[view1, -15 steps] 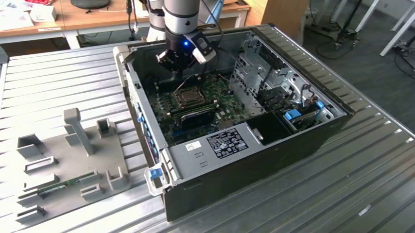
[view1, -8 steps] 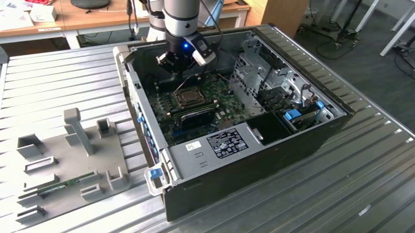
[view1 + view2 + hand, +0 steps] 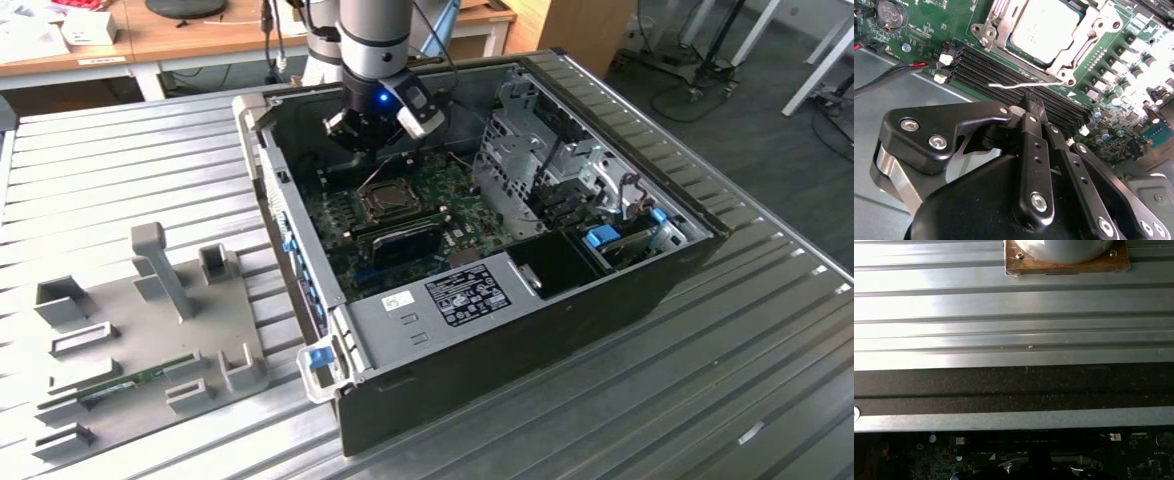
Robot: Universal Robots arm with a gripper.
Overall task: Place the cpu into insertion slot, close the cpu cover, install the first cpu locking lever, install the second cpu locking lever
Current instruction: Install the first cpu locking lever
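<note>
Second wrist view: closed, empty gripper [image 3: 1030,104] near but apart from the cpu [image 3: 1043,27] under the cpu cover [image 3: 1093,31].

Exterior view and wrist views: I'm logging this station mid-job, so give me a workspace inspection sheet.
Surface: ribbed metal table, carrying an open computer case.
Job's things: cpu seated, cpu cover flat over it; thin wire lever sticking up beside them.
Clutter: grey slotted fixture on the exterior view's left.
Grippers: gripper shut, empty, near the lever.
Cables: red and black wires along the motherboard edge.
Surroundings: wooden desks behind the table.
</note>
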